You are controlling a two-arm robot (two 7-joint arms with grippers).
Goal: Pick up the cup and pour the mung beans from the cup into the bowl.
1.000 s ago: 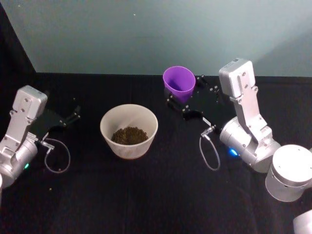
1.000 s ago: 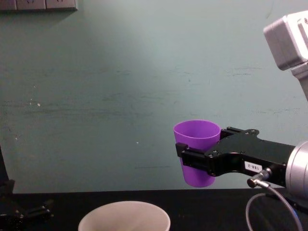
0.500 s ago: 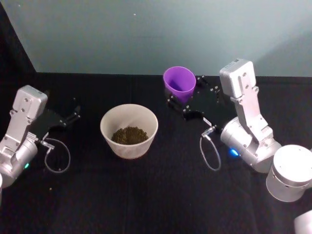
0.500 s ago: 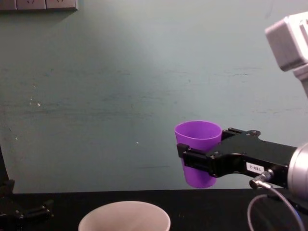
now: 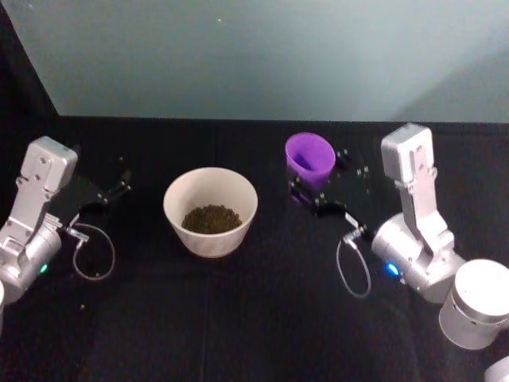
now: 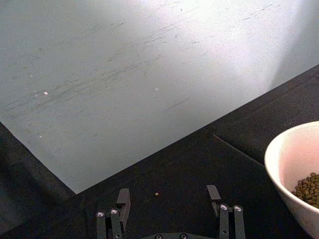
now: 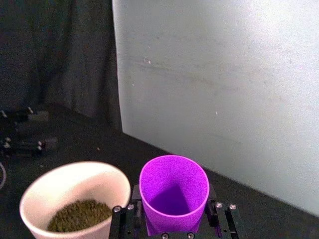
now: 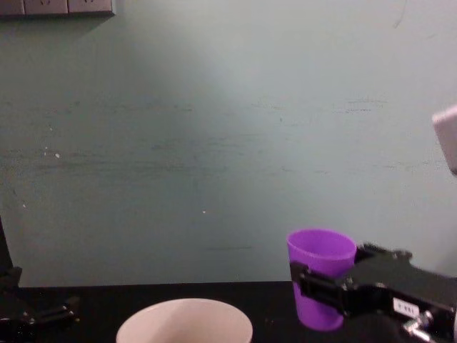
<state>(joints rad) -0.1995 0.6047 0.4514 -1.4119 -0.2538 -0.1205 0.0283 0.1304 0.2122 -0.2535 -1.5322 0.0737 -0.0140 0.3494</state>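
The purple cup [image 5: 310, 157] stands upright to the right of the bowl [image 5: 208, 239], low over the black table. My right gripper [image 5: 318, 175] is shut on its lower wall, one finger on each side. In the right wrist view the cup [image 7: 173, 184] looks bare inside, held in the right gripper [image 7: 173, 221]. The pale bowl [image 7: 32, 194] holds a heap of mung beans [image 5: 211, 219]. In the chest view the cup [image 8: 321, 268] sits right of the bowl's rim [image 8: 184, 314]. My left gripper [image 5: 118, 188] rests open left of the bowl, its fingers [image 6: 122, 198] spread over bare cloth.
Black cloth covers the table, and a teal wall [image 5: 254, 56] stands close behind it. One loose bean [image 6: 156, 193] lies on the cloth near the left gripper. Cable loops hang by each wrist [image 5: 94, 256] [image 5: 355, 270]. Wall sockets [image 8: 57, 7] sit high on the left.
My right gripper has carried the cup downward and to the right, away from the bowl. The left arm and the bowl have stayed put.
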